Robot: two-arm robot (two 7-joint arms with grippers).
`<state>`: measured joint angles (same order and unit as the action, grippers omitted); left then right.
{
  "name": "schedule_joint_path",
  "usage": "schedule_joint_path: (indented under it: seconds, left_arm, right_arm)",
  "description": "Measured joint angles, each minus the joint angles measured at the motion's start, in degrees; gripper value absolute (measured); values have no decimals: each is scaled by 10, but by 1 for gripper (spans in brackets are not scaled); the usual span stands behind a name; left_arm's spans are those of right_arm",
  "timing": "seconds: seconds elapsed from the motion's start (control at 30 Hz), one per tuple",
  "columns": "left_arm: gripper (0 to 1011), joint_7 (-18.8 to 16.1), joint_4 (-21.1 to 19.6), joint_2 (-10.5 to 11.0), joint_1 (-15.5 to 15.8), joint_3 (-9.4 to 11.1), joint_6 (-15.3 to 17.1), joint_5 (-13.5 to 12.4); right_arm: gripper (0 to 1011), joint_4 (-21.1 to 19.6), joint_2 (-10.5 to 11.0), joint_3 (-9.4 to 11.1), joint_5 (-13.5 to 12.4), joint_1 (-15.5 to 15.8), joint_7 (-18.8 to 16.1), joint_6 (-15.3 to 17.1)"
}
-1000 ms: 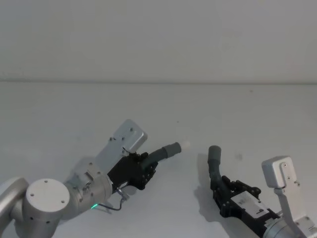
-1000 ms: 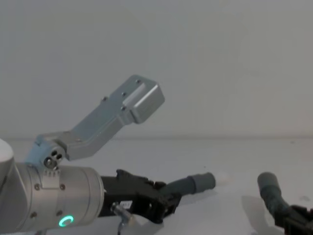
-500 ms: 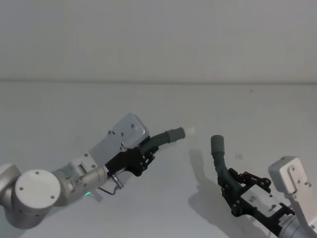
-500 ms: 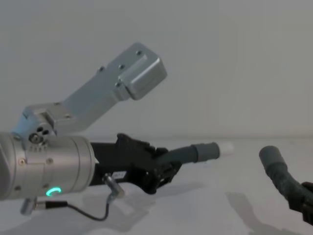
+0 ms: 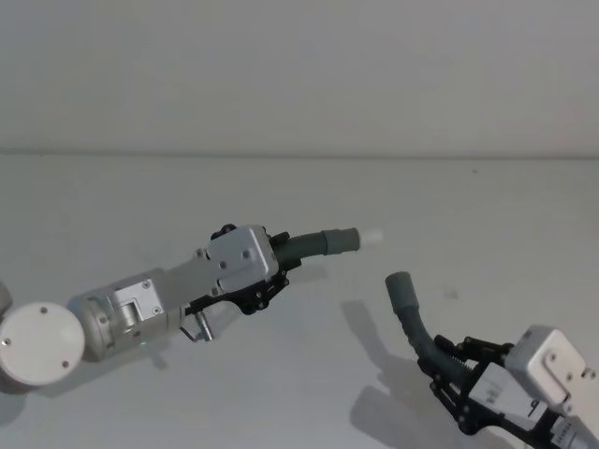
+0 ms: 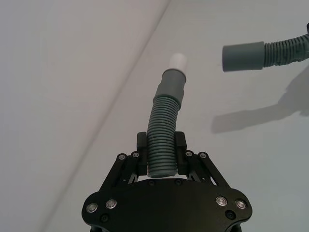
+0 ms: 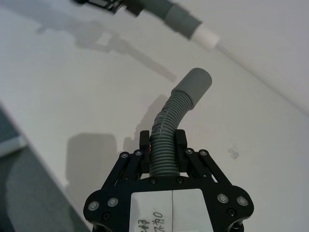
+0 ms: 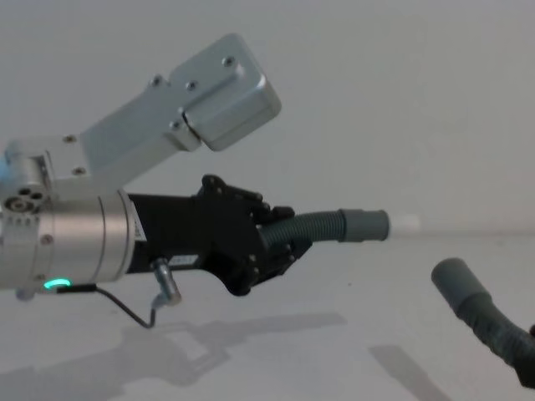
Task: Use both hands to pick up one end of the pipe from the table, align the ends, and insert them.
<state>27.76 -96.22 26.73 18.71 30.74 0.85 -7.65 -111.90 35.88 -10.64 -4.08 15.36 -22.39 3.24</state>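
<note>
Now two hoses have risen off the table (image 5: 122, 206): left gripper (image 6: 161, 153) clamps one behind the white-tipped cuff (image 5: 337, 240), right gripper (image 7: 162, 144) the other behind the plain cuff (image 5: 401, 290); cuffs near, seemingly still misaligned.

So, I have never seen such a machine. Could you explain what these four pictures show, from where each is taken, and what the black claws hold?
It is a robot with two arms, each ending in a black gripper. One picture looks down from its head, one looks forward from its chest, and two come from cameras on the wrists. The left gripper is shut on a dark grey ribbed pipe near its white-tipped end. The right gripper is shut on a second, separate pipe near its plain end. Both ends hang above the white table, apart, not yet joined.
</note>
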Motion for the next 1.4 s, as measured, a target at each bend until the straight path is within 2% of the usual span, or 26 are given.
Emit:
schedule_joint_path:
  seconds: [0.03,0.17,0.23,0.27,0.33,0.4,0.5,0.57,0.77,1.1,1.27,1.4]
  left_arm:
    - [319,0,0,0,0,0,0,0]
    - [319,11,1,18,14,7,-44,-16]
    - [319,13,2,24,19,10,-55,-21]
    - [319,17,3,31,25,12,-74,-28]
    - [319,19,4,36,30,15,-86,-33]
    - [319,24,5,48,41,19,-118,-45]
    - [319,27,7,55,48,22,-139,-52]
    - [319,31,9,64,57,26,-167,-63]
    - [319,38,12,83,78,34,-222,-83]
    - [319,45,15,102,98,42,-273,-102]
    - [319,47,16,106,104,43,-285,-106]
    - [319,48,16,109,107,44,-293,-109]
  right_arm:
    - [291,-1,5,0,3,1,-3,-2]
    - [290,-6,30,1,20,4,-19,-16]
    - [291,-8,44,1,30,4,-28,-22]
    - [291,-9,51,0,36,4,-34,-26]
    - [291,-10,57,-1,42,2,-40,-28]
    - [290,-10,62,-3,46,0,-43,-29]
    - [290,-11,67,-4,51,-3,-46,-32]
    - [290,-11,67,-5,55,-8,-46,-35]
    - [290,-7,65,-5,66,-23,-43,-51]
    - [291,-3,73,-3,93,-46,-42,-71]
    - [290,-4,88,2,102,-43,-49,-72]
    - [291,-10,111,13,108,-28,-60,-72]
